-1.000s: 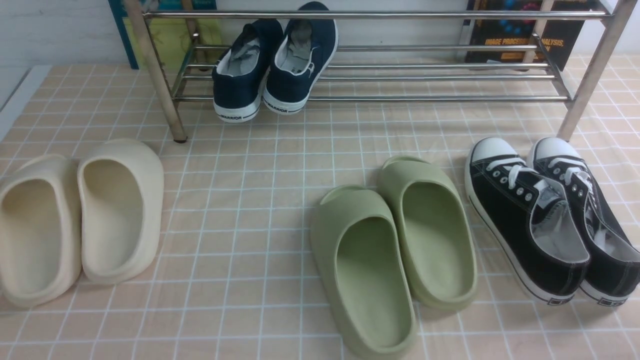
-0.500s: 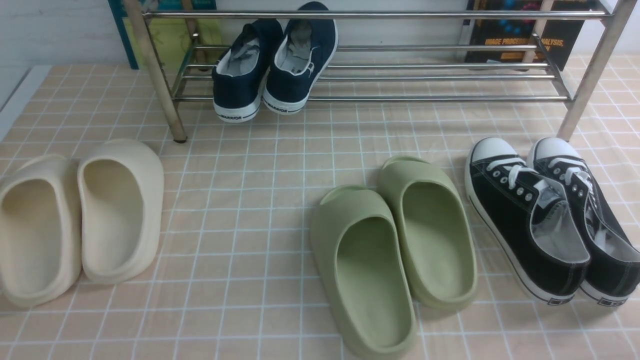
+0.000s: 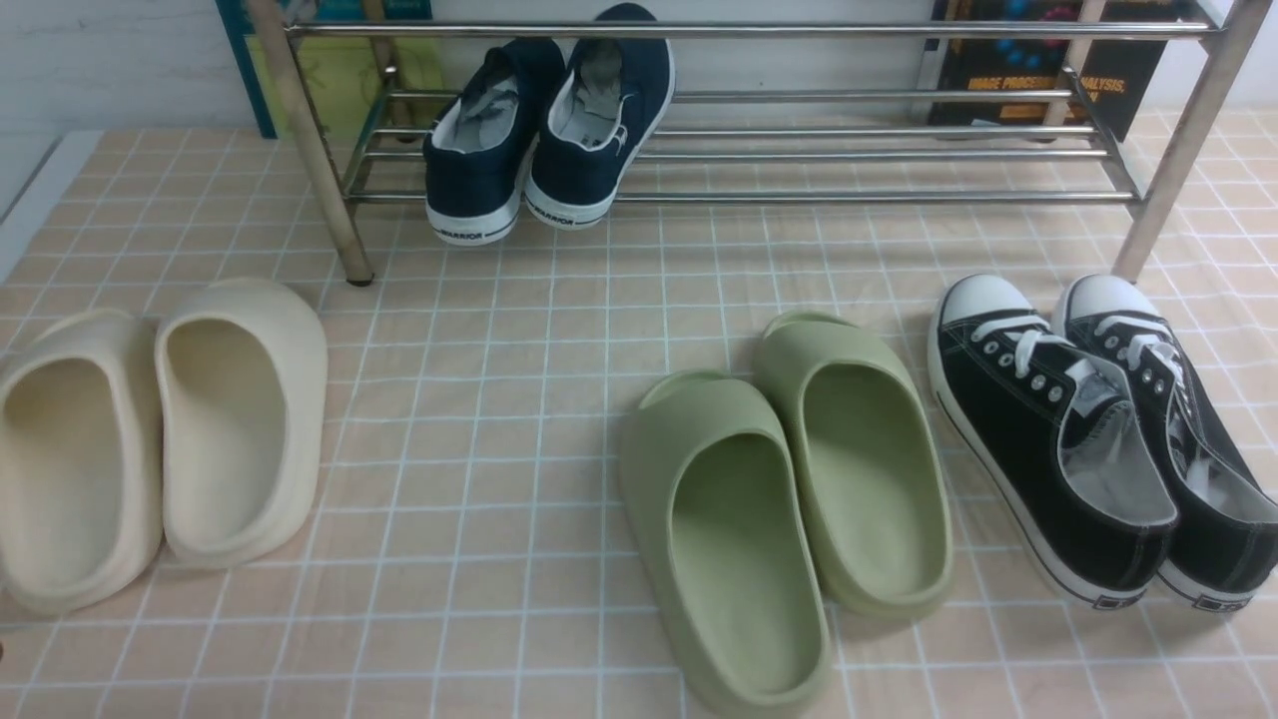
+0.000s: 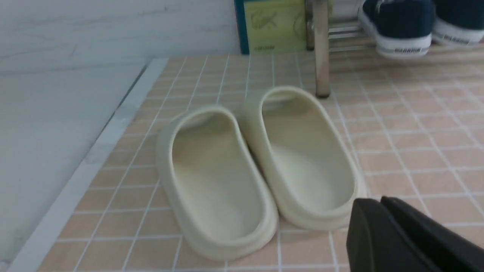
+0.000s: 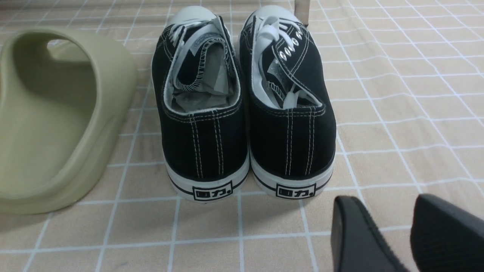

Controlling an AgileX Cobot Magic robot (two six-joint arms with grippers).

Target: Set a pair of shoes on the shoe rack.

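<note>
**2 navy slip-on sneakers on the rack's lower tier, both grippers empty**

At far left, side by side on the grid-patterned surface (image 3: 449, 599), 2 cream foam slides (image 3: 241, 424), openings up. Near these in the left wrist view, the left gripper (image 4: 378, 211): fingertips together, nothing held.

Behind the left end of the metal-rod shoe rack (image 3: 879, 197), a yellow-green panel (image 3: 344, 90) with a teal edge, close to the white wall (image 3: 120, 65).

Toward the left end of the lower tier, 2 navy canvas slip-on sneakers (image 3: 589, 120): side by side, toes toward the wall, heels jutting past the front rod, white soles marked WARRIOR at the back, grey lining visible inside.

Right of center, in front of the rack, 2 sage-green foam slides (image 3: 789, 499), angled and touching.

Farther right, near the rack's right front leg, 2 black lace-up sneakers (image 3: 1098, 439) with white toe caps and laces. Beyond, behind the rack's right end, a dark book (image 3: 1008, 85) with orange lettering.

Near the black pair in the right wrist view, the right gripper (image 5: 383, 211): fingers parted partway, nothing between.
</note>
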